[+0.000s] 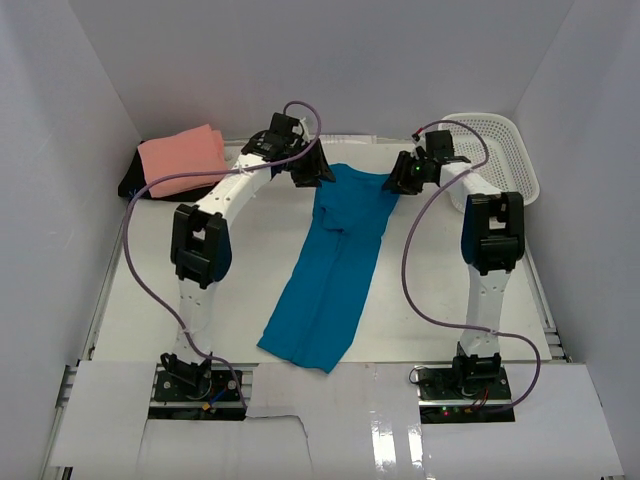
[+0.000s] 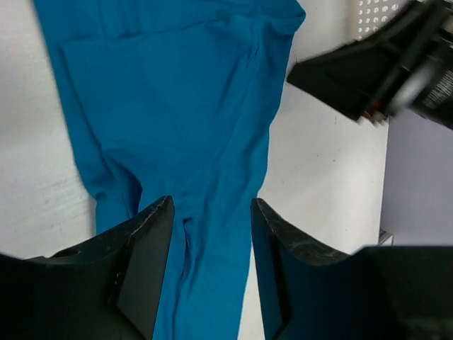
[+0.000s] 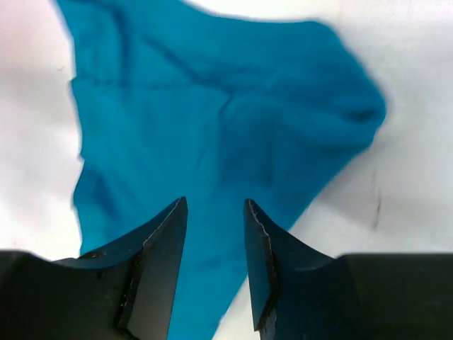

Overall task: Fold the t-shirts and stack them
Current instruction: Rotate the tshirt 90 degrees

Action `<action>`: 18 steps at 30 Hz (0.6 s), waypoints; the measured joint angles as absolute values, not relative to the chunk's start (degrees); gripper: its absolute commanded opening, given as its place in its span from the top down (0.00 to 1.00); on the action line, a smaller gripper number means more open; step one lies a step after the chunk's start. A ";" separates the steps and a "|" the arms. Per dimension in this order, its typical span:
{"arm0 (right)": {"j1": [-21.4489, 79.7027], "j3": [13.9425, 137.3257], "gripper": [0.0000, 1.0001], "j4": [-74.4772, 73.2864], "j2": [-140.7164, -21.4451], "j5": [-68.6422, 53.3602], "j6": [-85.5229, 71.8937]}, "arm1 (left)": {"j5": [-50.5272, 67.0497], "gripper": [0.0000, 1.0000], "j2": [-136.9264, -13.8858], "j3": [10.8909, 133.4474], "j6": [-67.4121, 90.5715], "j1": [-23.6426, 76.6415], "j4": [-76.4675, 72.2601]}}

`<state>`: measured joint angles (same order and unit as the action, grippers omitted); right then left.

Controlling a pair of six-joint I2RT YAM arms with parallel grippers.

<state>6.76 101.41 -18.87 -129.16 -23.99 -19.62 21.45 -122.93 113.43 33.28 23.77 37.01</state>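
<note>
A blue t-shirt (image 1: 335, 260) lies on the white table as a long narrow strip, running from the far middle to the near middle. It fills the left wrist view (image 2: 177, 113) and the right wrist view (image 3: 212, 127). My left gripper (image 1: 312, 170) is open and empty, just above the shirt's far left corner. My right gripper (image 1: 402, 182) is open and empty, just above the shirt's far right corner. A folded pink t-shirt (image 1: 180, 160) lies at the far left on a folded black t-shirt.
A white perforated basket (image 1: 505, 150) stands at the far right behind the right arm. White walls close the table on the left, right and back. The right gripper shows in the left wrist view (image 2: 382, 64) at the upper right.
</note>
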 measured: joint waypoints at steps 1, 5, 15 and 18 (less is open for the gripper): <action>6.76 98.50 0.55 -18.31 -126.19 -24.16 -19.70 | 21.91 0.42 -125.03 115.50 32.27 24.03 36.91; 6.76 85.78 0.54 -13.96 -111.83 -24.23 -19.86 | 24.43 0.42 -132.64 122.41 29.15 24.43 36.91; 16.93 57.84 0.86 -12.36 -86.11 -22.79 -20.51 | 31.66 0.41 -142.54 128.01 26.37 24.47 35.94; 24.49 49.87 0.92 -12.32 -83.05 -22.72 -22.70 | 32.88 0.41 -143.17 127.98 26.35 24.49 34.44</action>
<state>24.49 49.87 -12.32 -83.05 -22.72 -22.70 32.88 -143.17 127.98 26.35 24.49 34.44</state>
